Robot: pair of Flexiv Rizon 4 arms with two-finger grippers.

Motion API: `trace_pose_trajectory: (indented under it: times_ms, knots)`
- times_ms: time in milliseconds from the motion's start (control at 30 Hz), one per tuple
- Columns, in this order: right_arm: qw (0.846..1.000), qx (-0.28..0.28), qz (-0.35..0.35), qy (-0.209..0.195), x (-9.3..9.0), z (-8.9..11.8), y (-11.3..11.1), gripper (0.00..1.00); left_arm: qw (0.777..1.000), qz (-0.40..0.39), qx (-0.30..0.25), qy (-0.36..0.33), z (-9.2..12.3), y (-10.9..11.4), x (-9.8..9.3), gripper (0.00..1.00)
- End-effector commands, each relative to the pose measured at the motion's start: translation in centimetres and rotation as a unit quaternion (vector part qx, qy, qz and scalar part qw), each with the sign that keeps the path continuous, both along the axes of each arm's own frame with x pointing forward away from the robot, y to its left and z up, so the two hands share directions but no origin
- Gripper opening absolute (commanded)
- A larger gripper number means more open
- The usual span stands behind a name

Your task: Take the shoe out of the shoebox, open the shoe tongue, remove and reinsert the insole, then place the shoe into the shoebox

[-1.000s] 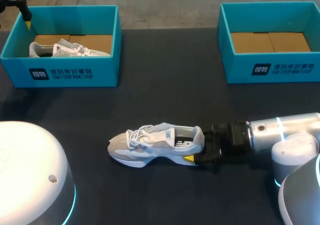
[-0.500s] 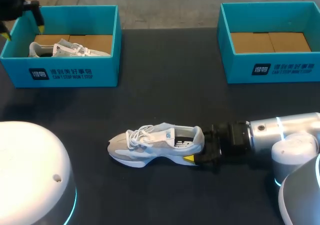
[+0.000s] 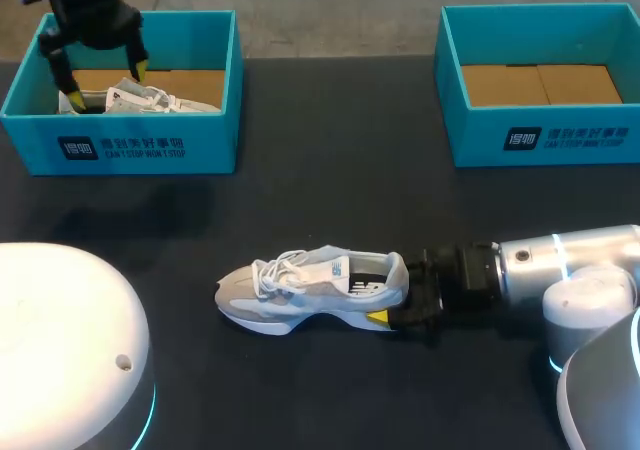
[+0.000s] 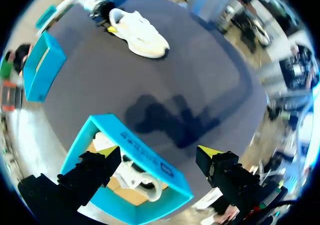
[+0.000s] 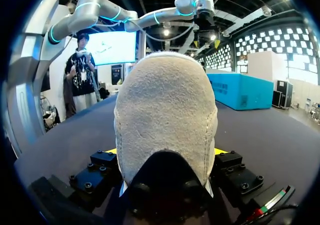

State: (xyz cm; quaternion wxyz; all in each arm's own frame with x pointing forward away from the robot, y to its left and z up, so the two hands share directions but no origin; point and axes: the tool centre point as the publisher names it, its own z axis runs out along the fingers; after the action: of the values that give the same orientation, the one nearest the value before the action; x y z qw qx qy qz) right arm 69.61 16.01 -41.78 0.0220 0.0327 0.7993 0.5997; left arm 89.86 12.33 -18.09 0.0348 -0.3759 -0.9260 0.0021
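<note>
The tabletop point(image 3: 330, 170) was a dark, matte sheet that ran edge to edge and carried a faint shadow near the left shoebox. We had two teal boxes along the far edge. The left shoebox point(image 3: 130, 145) sat at the far left corner, and the right shoebox point(image 3: 540, 135) at the far right corner showed its brown cardboard floor. Between them and the near edge, close to the middle, the shoe point(image 3: 310, 285) stood sole-down, its toe towards the left edge and its heel towards the right. A second shoe point(image 3: 160, 98), pale like the first, lay inside the left shoebox towards its near wall.

Our right arm point(image 3: 570, 265) came in low from the right edge. The right gripper point(image 3: 400, 292) was clenched on the shoe's heel, one yellow tip showing beside the sole. In the right wrist view the heel filled the space between the fingers, with a yellow tip at either side. Our left gripper point(image 3: 98, 72) hung over the left end of the left shoebox, above the second shoe. Its fingers point(image 4: 107, 152) were spread wide and held nothing. The left arm's white base point(image 3: 60, 340) filled the near left corner.

A second before, the left gripper had shown only at the far left corner, outside the box. Half a second before, it was still astride the box's left wall, and by this moment it had swung in over the box. The shoe, the right gripper and both boxes had kept their places.
</note>
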Motion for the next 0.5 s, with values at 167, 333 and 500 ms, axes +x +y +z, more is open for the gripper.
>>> trace_pose_trajectory:
  times_ms: [167,333,500]
  knots:
    - [1.000,-0.002,-0.001,0.000,-0.1,-0.1,0.2,0.00,0.994,0.100,-0.023,0.037,0.1,-0.2,0.4,1.00]
    - [1.000,-0.002,-0.001,0.000,-0.1,-0.1,0.2,0.00,0.994,0.100,-0.023,0.037,0.1,-0.2,0.4,1.00]
    - [1.000,-0.002,-0.001,0.000,-0.1,-0.1,0.2,0.00,0.987,0.152,-0.043,0.020,0.1,-1.5,-2.6,1.00]
